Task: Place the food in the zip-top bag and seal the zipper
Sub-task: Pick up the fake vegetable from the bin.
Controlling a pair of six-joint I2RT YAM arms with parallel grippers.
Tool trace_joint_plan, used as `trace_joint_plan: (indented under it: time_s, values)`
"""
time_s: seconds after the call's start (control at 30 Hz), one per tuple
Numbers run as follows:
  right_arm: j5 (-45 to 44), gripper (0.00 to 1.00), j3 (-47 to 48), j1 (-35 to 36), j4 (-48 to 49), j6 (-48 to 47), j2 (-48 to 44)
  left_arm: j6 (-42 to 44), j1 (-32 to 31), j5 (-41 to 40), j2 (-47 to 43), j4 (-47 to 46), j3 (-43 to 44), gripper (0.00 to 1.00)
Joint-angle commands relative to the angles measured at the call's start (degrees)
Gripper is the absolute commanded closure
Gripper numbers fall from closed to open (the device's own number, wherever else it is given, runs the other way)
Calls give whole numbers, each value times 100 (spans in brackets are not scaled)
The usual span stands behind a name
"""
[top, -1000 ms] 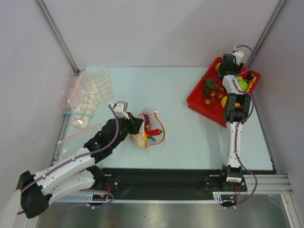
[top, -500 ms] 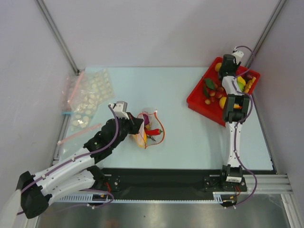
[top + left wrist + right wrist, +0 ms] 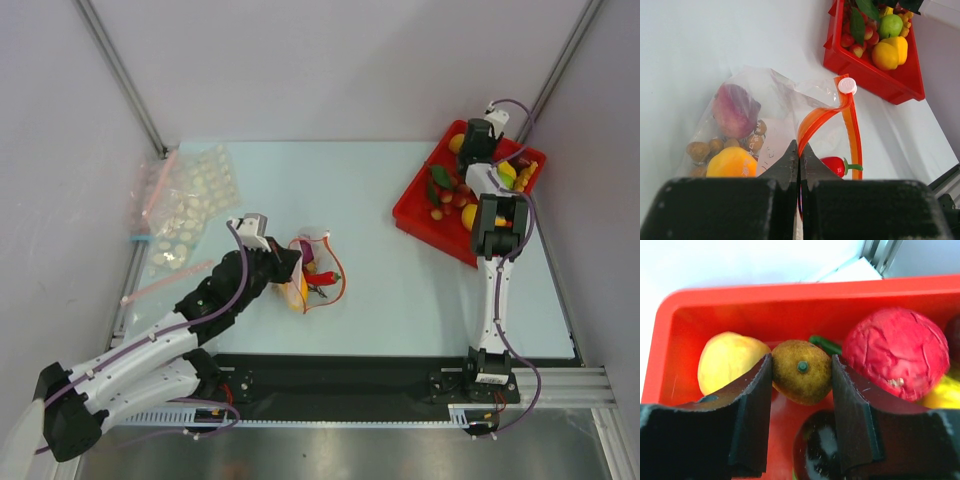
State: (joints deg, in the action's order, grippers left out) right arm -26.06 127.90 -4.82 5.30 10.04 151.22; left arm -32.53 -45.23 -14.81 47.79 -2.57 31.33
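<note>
The clear zip-top bag [image 3: 322, 277] lies on the table left of centre. In the left wrist view the bag [image 3: 775, 87] holds a purple food [image 3: 735, 110], an orange fruit [image 3: 732, 162], brown nut clusters [image 3: 700, 150] and a red chili [image 3: 835, 165]. My left gripper [image 3: 799, 147] is shut on the bag's red-orange zipper [image 3: 854, 130], and the bag mouth gapes open. My right gripper [image 3: 801, 360] is low in the red tray [image 3: 740, 295], shut on a brown-orange fruit [image 3: 802, 377], with one finger against each side of it.
The red tray [image 3: 415, 218] at the back right holds several more foods: a yellow fruit [image 3: 725, 367], a red ball [image 3: 895, 350] and a dark purple one [image 3: 822, 440]. Dotted clear bags [image 3: 185, 210] lie at the back left. Walls and frame posts ring the table.
My right gripper has moved only slightly in the tray. The left arm and the bag have stayed still.
</note>
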Motion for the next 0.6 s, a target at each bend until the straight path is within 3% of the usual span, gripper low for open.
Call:
trace_joint_plan:
  time_s: [0.0, 0.57]
  values:
    - [163, 65, -378, 323, 743, -291, -777, 28, -12, -31, -173, -86, 251, 100]
    - [-171, 65, -1996, 781, 1588, -609, -2227, 10, -12, 4, -200, -68, 277, 100]
